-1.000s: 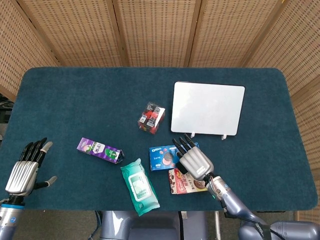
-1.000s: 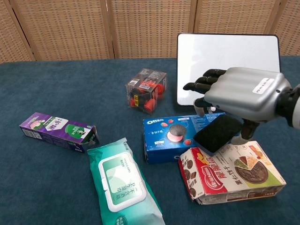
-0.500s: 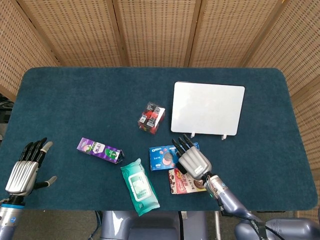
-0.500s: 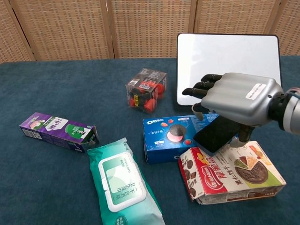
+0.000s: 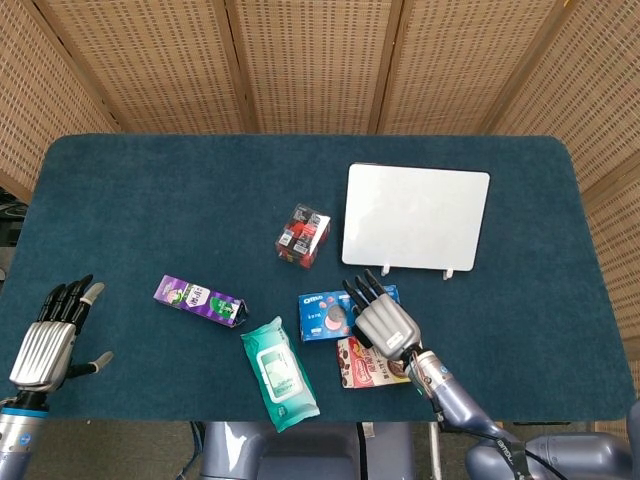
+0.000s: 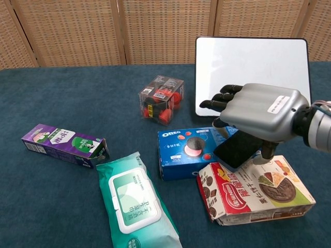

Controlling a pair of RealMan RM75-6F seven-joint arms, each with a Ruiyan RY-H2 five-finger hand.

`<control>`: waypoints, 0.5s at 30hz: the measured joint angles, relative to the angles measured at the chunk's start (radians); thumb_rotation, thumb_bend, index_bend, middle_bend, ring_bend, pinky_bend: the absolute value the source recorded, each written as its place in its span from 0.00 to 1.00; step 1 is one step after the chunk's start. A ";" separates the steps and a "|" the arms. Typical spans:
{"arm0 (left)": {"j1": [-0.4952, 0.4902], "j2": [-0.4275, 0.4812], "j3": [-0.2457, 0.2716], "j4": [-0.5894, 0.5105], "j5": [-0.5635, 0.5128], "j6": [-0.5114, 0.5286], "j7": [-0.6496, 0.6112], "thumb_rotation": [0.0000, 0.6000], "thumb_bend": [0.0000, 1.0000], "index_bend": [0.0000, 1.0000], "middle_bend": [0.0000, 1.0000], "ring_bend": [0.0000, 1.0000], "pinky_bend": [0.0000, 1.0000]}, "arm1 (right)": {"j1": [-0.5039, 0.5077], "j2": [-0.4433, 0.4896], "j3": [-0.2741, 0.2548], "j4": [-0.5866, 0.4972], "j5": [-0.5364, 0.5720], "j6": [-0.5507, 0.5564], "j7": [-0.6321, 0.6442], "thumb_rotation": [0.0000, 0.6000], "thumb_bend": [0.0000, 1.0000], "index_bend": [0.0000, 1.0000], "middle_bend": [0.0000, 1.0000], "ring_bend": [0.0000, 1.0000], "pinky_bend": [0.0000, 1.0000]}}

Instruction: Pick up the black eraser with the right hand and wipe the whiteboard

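Black eraser [image 6: 239,148] lying tilted across two snack boxes at about 5 o'clock on the tabletop [image 5: 150,190], one end on the blue Oreo box [image 6: 199,151], the other on the red-and-white cookie box [image 6: 256,194]. Right hand [image 6: 258,110] poised palm-down directly over it, fingers [image 6: 220,96] extended toward 11 o'clock and partly spread, thumb dropped beside the eraser's right edge. Contact with the eraser impossible to confirm; not yet lifted, by the look of it.

Nearest the robot: green wet-wipes pack [image 6: 135,204] at 6 o'clock, cookie box just right of it. Further out: Oreo box, then purple carton [image 6: 63,143] toward 8 o'clock. Beyond those, small clear pack of red items [image 6: 161,99] near centre. Farthest, whiteboard [image 6: 252,72] propped upright at roughly 1 o'clock, surface apparently clean.

Possible trouble: sloped, uneven perch on two boxes, so a closing grip likely to slide the eraser off or nudge a box instead of seating it. Thin, flat eraser, hence a shallow pinch and risk of slipping mid-carry. Lightly propped board, liable to tip backward under firm wiping pressure.

Chest view: shows the eraser, the thumb position and the box labels. Head view: eraser hidden under the right hand [image 5: 385,325], but shows the board's feet and layout, plus left hand [image 5: 45,343] at 8 o'clock above the tabletop, inside its edge, fingers straight and apart, holding nothing, absent from the chest view.
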 measured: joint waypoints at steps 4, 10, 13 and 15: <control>0.000 0.000 0.000 0.000 0.000 0.000 0.000 1.00 0.18 0.00 0.00 0.00 0.00 | 0.004 -0.003 -0.007 0.002 -0.001 0.006 0.006 1.00 0.00 0.40 0.00 0.00 0.00; 0.000 0.001 -0.001 0.000 -0.001 0.001 -0.001 1.00 0.18 0.00 0.00 0.00 0.00 | 0.010 -0.009 -0.015 0.008 -0.005 0.016 0.009 1.00 0.00 0.41 0.00 0.00 0.00; 0.000 0.002 -0.001 -0.001 -0.001 0.000 -0.002 1.00 0.18 0.00 0.00 0.00 0.00 | 0.014 -0.014 -0.018 0.008 -0.003 0.019 0.013 1.00 0.00 0.42 0.00 0.00 0.00; 0.000 0.002 -0.001 -0.001 -0.001 0.001 -0.002 1.00 0.18 0.00 0.00 0.00 0.00 | 0.016 -0.017 -0.019 0.008 -0.001 0.019 0.013 1.00 0.00 0.43 0.00 0.00 0.00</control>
